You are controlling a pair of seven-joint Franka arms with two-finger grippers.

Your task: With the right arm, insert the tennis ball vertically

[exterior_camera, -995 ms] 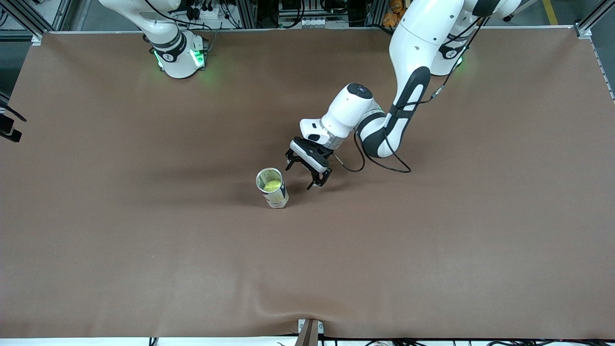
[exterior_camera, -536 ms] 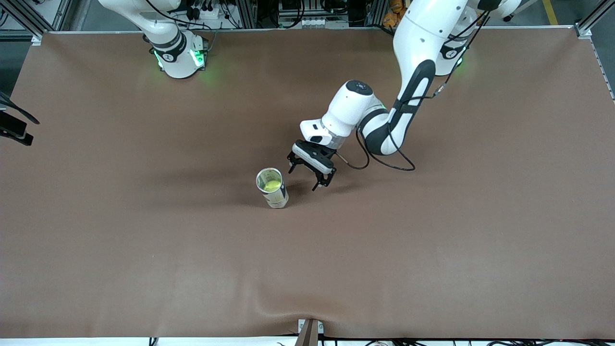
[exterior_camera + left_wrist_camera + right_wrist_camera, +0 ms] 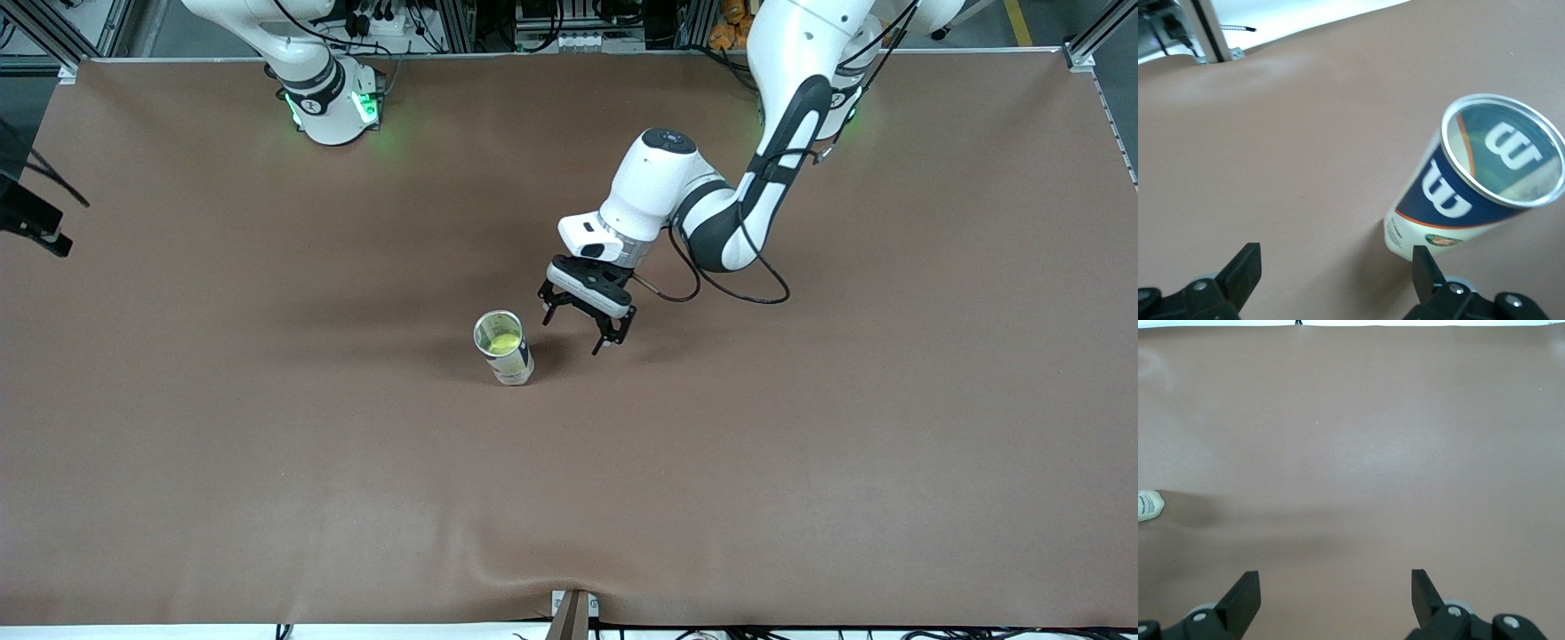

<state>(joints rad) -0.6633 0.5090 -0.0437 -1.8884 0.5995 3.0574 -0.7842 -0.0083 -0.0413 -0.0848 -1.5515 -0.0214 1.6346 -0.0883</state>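
Front view shows you the yellow tennis ball (image 3: pixel 505 341) inside the upright blue-and-white can (image 3: pixel 504 348), just beside the spread, empty left end effector (image 3: pixel 576 332).

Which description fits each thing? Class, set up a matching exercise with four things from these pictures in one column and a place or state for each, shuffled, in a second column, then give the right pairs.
Things
1. yellow-green tennis ball
2. white and blue cylindrical tennis-ball can
3. left gripper
4. right gripper

Descriptions
A. open, empty, beside the can toward the left arm's end of the table
B. stands upright on the brown table cover
C. lies inside the can
D. open, empty, over bare cover

Pairs: 1-C, 2-B, 3-A, 4-D
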